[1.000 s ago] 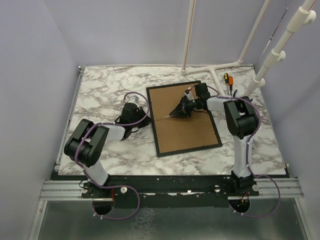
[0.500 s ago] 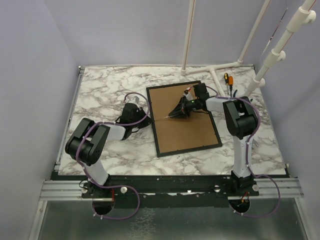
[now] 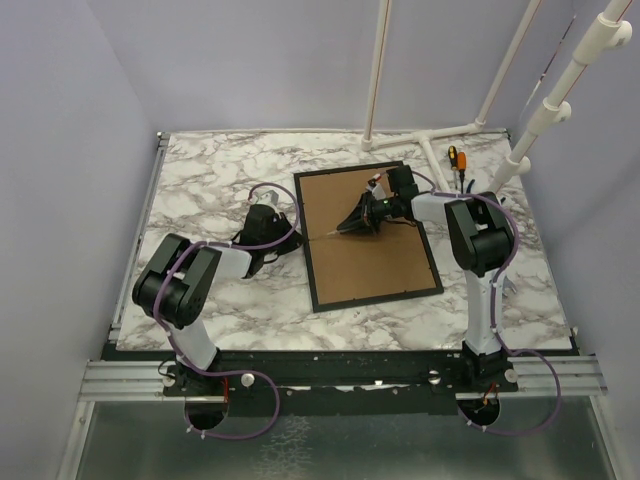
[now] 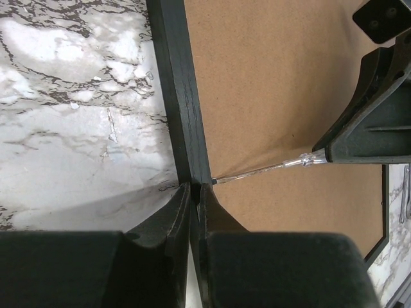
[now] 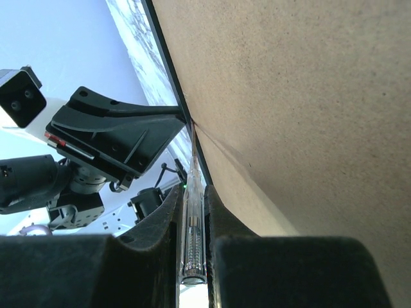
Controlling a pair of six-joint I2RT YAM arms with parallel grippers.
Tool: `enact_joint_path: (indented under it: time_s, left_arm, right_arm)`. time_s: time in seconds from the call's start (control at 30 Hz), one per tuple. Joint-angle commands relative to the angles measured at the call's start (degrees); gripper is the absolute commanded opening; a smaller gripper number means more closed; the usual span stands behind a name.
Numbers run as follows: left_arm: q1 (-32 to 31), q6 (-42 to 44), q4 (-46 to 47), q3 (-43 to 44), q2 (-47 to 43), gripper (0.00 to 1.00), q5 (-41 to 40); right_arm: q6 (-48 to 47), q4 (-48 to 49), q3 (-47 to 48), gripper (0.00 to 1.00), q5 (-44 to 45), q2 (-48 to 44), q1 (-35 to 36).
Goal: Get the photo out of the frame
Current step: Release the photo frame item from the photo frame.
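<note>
1. My left arm (image 3: 185, 290), at seven o'clock in the overhead view, is made of white tubular links joined by bulky, rounded black joint housings.
2. My right arm (image 3: 478, 250), at four o'clock, has the same white links and black housings.
3. A purple cable (image 3: 272, 188) loops along the left arm. Another runs beside the right arm, and both curl below my black bases (image 3: 195, 372) at six o'clock.
4. My left gripper (image 4: 196, 187) has matte black, wedge-shaped fingers narrowing to thin tips.
5. My right gripper (image 5: 192, 189) has the same black tapering fingers.
6. From the right wrist, at nine o'clock, the left gripper's body shows a short red stripe (image 5: 54, 138) and a black square plate (image 5: 19, 96) with two holes, set on white.
</note>
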Motion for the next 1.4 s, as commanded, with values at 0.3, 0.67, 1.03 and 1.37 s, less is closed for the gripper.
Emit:
enact_joint_path:
  time_s: [0.3, 0.67, 1.03, 1.37]
  left_arm:
    - [-0.8, 0.3, 1.2, 1.6, 3.4, 0.07, 4.5]
    - [-2.6, -0.2, 1.9, 1.5, 4.0, 0.06, 5.0]
    - [-3.9, -0.8, 2.7, 1.8, 4.6, 0.06, 5.0]
    - [-4.9, -1.1, 2.8, 1.2, 3.8, 0.06, 5.0]
  right_arm:
    - [1.1, 0.5, 1.5, 0.01, 0.9, 4.3, 1.5]
    - [1.4, 0.2, 3.1, 0.01, 0.8, 5.2, 2.7]
    - [2.0, 0.4, 2.7, 0.01, 1.5, 4.1, 4.2]
    - [1.6, -0.5, 2.9, 0.01, 2.3, 3.2, 4.8]
